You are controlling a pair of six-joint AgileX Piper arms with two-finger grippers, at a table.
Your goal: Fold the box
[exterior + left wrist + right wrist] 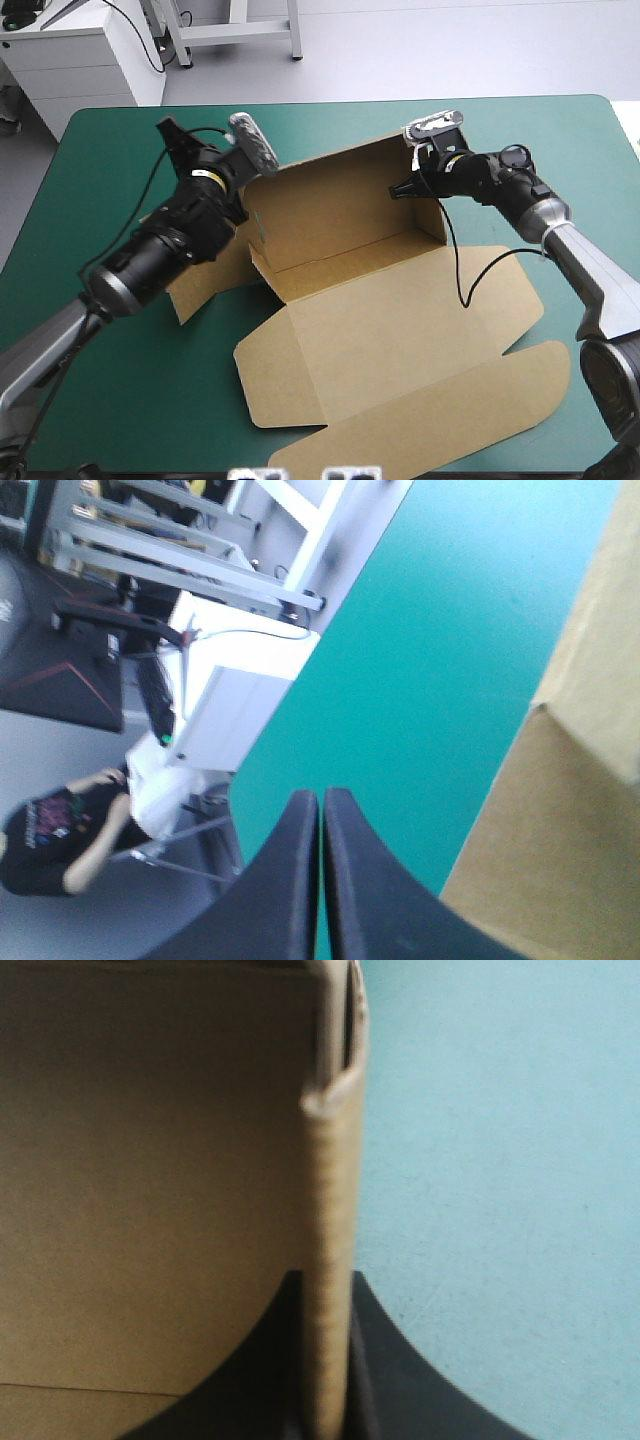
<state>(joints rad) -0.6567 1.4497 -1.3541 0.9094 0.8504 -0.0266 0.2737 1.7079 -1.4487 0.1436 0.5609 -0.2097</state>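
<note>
- Teal-green cover (560, 140) is spread over the table, and the brown box (380, 320) is laid at its middle: the far wall is raised, while the lid and its flaps are left flat toward the near edge
- At the left a risk is judged: that end of the box is gripped by nothing, so the whole sheet could be shoved or twisted across the cover if it is pushed from there
- At the right the end wall is pinched at its edge only, so with a hard pull the board could be creased or lost from the grip
- The left gripper (321, 815) is held high just beside the box's left end, its arm stretched in from the near left, and its fingers are pressed together in one arch with nothing between them
- The right gripper (325, 1305) is held at the box's right end, wrist bent inward, and is clamped on the upright end wall, one finger inside and one outside
</note>
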